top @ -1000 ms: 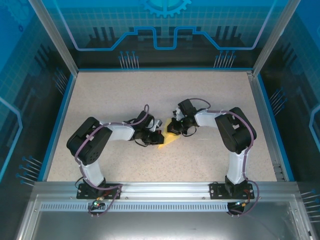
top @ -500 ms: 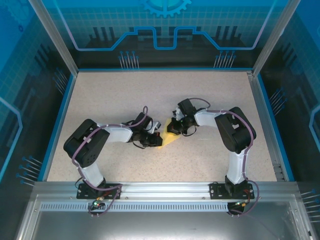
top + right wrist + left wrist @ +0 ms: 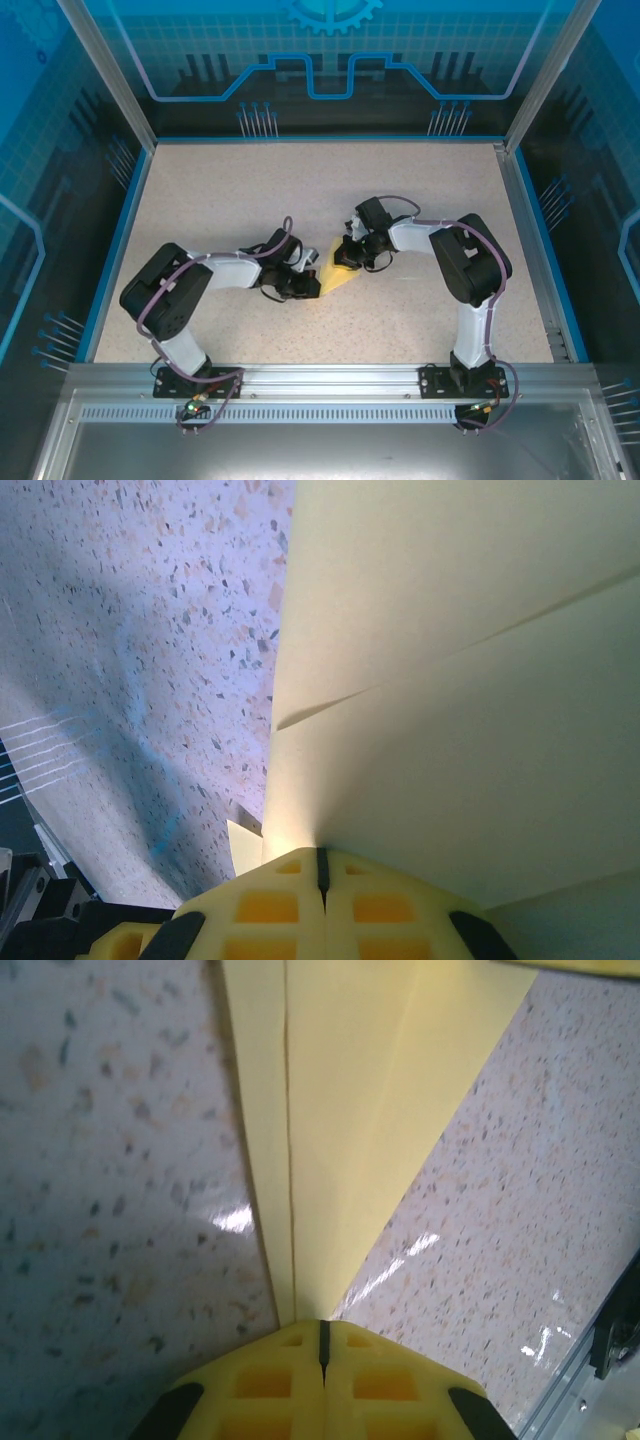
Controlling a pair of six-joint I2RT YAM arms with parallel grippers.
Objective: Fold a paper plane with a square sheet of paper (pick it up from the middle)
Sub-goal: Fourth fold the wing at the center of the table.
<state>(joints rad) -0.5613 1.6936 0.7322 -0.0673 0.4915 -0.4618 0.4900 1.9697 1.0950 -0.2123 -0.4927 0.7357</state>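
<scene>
Left gripper (image 3: 320,1335) and right gripper (image 3: 320,860) both pinch paper plane (image 3: 338,281) from opposite sides; diverging pulls could tear it; slack skews the crease.

This was a robotics lab work cell: a speckled tabletop (image 3: 230,190) in the frame's middle, walled by blue translucent panels (image 3: 330,60) printed with circuit and gear graphics along the top and sides, an aluminium rail (image 3: 330,380) across the bottom.
</scene>
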